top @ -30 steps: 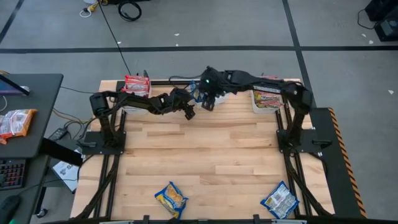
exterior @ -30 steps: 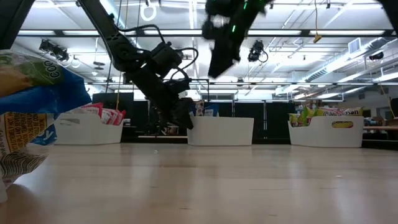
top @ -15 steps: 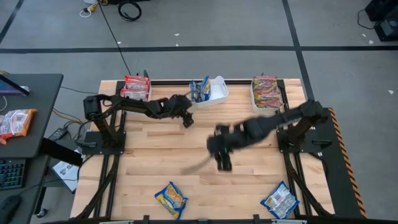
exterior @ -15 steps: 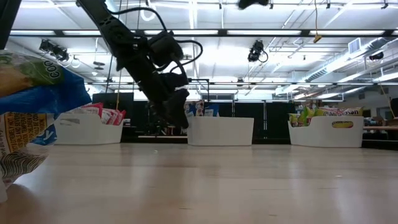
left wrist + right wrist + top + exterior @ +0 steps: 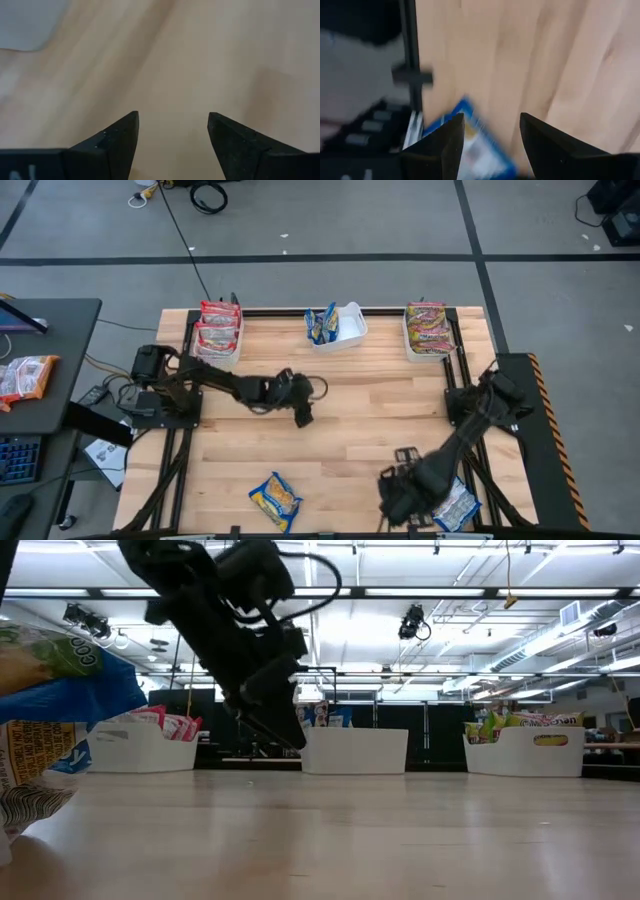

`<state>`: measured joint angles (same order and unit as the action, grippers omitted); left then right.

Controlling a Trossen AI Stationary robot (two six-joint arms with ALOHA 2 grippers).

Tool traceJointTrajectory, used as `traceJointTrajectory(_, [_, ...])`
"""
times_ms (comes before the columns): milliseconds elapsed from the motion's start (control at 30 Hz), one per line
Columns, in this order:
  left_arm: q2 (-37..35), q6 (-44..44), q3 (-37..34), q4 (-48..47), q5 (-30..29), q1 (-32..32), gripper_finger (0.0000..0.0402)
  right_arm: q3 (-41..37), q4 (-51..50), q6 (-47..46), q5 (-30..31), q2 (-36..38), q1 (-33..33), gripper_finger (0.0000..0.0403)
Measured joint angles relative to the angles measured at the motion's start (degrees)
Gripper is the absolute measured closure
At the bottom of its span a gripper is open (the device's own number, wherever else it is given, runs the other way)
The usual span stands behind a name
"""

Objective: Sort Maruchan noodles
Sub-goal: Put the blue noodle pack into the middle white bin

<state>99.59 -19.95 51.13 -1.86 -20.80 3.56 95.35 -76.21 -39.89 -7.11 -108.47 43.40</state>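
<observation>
Two Maruchan noodles packets lie flat near the table's near edge: a yellow-blue one (image 5: 275,500) at the middle left and a blue one (image 5: 453,505) at the right. My right gripper (image 5: 396,498) hovers open, pointing down, just left of the blue packet (image 5: 470,146), whose edge shows between its fingers. My left gripper (image 5: 301,414) is open over bare wood at the table's middle (image 5: 172,125), slanting down. In the low view a packet (image 5: 45,710) fills the left foreground, with my left gripper (image 5: 285,725) beyond it.
Three white bins stand along the far edge: the left (image 5: 218,332) with red packets, the middle (image 5: 342,328) with blue ones, the right (image 5: 428,332) with yellow-green and pinkish-red ones. A side desk (image 5: 40,370) at the left holds another packet. Black frame rails run along the table's edges.
My right gripper has swung from the middle bin at the far edge across the table to the near right, above the blue packet, turning to point down. My left gripper has moved from the far edge toward the table's middle. Both stay open and hold nothing.
</observation>
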Motion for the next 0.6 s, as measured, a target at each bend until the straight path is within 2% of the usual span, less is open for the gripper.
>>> traceJointTrajectory(133, [0.0, -2.6, 0.0, 0.6, -0.4, 4.0, 0.0159, -3.7, -2.1, -6.0, -11.9, -1.1, 1.3, 0.0206])
traceJointTrajectory(200, [0.0, -3.8, 0.0, 1.1, -1.3, 5.4, 0.0159, -7.1, -0.3, -6.9, -15.9, -0.4, 1.2, 0.0206])
traceJointTrajectory(333, [0.0, -6.9, 0.0, 1.2, -3.5, 7.4, 0.0159, -16.0, 5.5, -5.8, -21.3, 2.7, 0.4, 0.0206])
traceJointTrajectory(600, [0.0, -8.0, 0.0, -1.6, -4.1, 10.3, 0.0159, -33.5, 25.9, -3.0, -29.2, 5.1, -0.5, 0.0206])
